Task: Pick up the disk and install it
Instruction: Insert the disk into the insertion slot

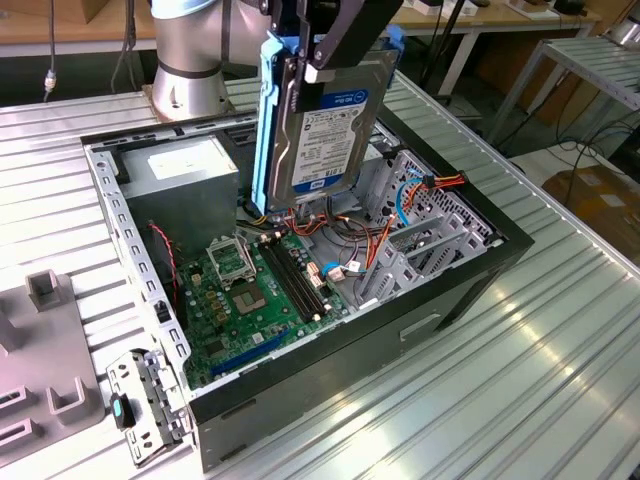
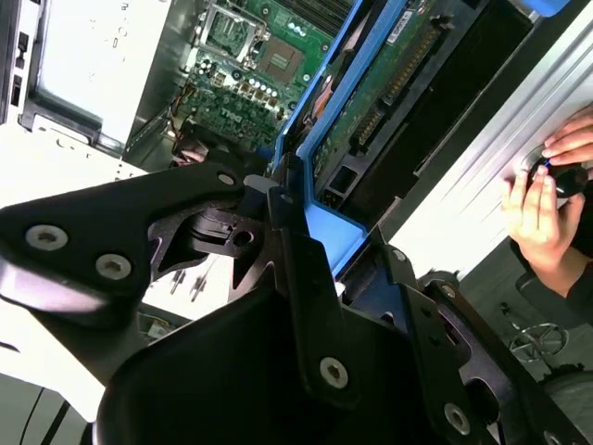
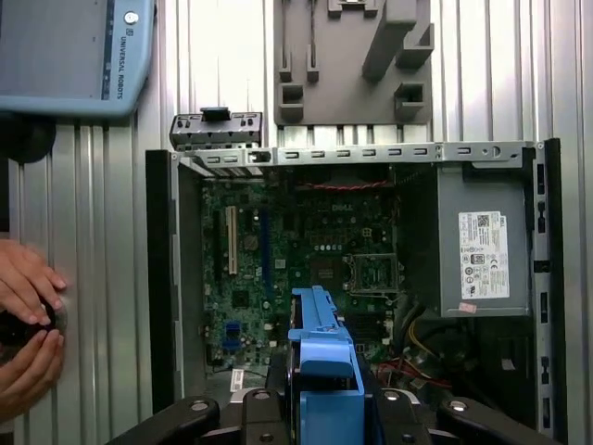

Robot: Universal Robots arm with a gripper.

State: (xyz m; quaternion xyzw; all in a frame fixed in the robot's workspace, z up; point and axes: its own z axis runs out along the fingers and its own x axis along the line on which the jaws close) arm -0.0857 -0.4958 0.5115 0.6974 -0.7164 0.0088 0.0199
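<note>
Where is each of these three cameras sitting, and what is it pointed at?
Exterior view: off the arm, looking down slantwise at the open computer case; shows the arm's base and gripper holding the disk.
First wrist view: on the arm, looking straight down into the case, past the disk's blue frame.
Second wrist view: on the arm, looking along the gripper and disk.
Both wrist views share a person's hands.
</note>
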